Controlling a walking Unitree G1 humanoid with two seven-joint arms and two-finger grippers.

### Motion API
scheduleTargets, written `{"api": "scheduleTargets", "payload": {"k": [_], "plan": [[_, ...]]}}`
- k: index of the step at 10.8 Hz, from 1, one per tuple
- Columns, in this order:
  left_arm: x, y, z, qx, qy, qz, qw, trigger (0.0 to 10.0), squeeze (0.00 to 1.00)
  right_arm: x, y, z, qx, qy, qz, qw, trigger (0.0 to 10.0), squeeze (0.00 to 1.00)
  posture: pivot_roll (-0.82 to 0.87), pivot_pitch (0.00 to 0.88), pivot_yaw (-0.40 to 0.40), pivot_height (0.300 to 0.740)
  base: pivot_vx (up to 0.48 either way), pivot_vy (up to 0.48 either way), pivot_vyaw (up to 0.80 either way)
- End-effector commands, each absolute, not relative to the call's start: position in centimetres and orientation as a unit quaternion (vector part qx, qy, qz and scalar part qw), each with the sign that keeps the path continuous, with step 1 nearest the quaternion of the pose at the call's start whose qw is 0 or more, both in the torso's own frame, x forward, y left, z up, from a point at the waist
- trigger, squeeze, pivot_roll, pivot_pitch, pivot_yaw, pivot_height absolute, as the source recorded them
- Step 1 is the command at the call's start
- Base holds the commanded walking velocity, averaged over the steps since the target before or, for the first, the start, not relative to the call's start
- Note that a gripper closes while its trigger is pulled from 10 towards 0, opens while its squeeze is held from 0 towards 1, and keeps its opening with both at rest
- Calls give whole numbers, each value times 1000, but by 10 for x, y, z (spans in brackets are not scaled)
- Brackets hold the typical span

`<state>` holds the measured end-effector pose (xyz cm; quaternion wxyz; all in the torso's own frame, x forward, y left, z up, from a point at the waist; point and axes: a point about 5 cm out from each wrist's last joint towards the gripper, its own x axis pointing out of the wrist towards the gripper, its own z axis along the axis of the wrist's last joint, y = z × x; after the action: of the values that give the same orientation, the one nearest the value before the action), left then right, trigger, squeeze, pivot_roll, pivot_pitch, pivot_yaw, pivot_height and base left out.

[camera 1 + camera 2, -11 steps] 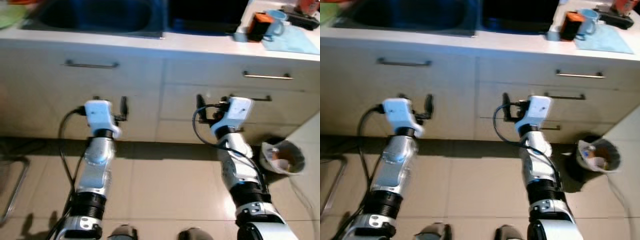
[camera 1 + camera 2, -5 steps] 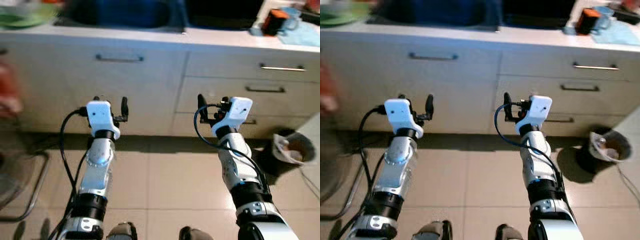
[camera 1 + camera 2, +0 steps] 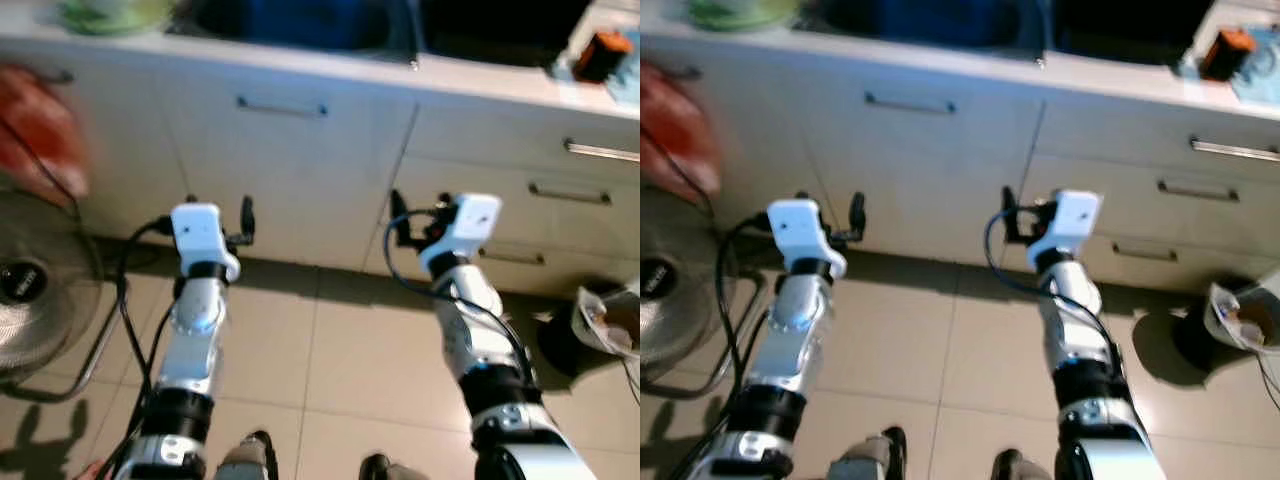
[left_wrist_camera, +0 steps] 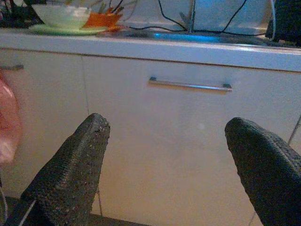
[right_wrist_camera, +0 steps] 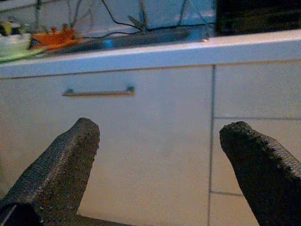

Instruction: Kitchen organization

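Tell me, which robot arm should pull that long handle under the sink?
Probably the left. The left gripper is open and sits almost straight below the handle on the cabinet door. The right gripper, also open, sits further right, by the drawers. Neither touches anything.

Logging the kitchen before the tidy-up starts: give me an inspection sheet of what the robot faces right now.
Surface: pale worktop above cream cabinets, dark sink set into it; tiled floor below.
Job's things: white bowl on a green plate at the worktop's left end; orange-topped item at its right end, too blurred to identify.
Clutter: bin with rubbish on the floor at the right; red bag hanging at the left.
Grippers: left gripper and right gripper both raised before the cabinet fronts, fingers open, holding nothing.
Cables: black cable along the left arm, another looping by the right wrist; wires behind the sink.
Surroundings: floor fan at the left; drawer handles closed flush.
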<state>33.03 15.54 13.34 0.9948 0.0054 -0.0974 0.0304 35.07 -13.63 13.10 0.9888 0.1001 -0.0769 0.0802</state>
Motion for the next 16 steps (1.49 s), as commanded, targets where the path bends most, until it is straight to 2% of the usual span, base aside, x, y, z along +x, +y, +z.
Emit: {"api": "scheduleTargets", "payload": {"k": [1, 4, 12, 16], "plan": [[330, 151, 134, 0, -97, 28, 995, 10000, 0, 350, -142, 133, 91, -80, 79, 990, 10000, 0, 46, 136, -37, 740, 251, 0, 0], [330, 152, 136, 1, -100, 28, 995, 10000, 0, 350, -140, 135, 89, -90, 82, 989, 10000, 0, 45, 135, -36, 740, 250, 0, 485], [330, 152, 139, 2, -109, 31, 994, 10000, 0, 350, -140, 136, 103, -90, 81, 987, 10000, 0, 49, 139, -35, 740, 262, 0, 0], [330, 154, 140, 4, -112, 35, 993, 10000, 0, 349, -137, 136, 90, -93, 92, 987, 10000, 0, 49, 137, -34, 740, 409, 0, 111]]}}
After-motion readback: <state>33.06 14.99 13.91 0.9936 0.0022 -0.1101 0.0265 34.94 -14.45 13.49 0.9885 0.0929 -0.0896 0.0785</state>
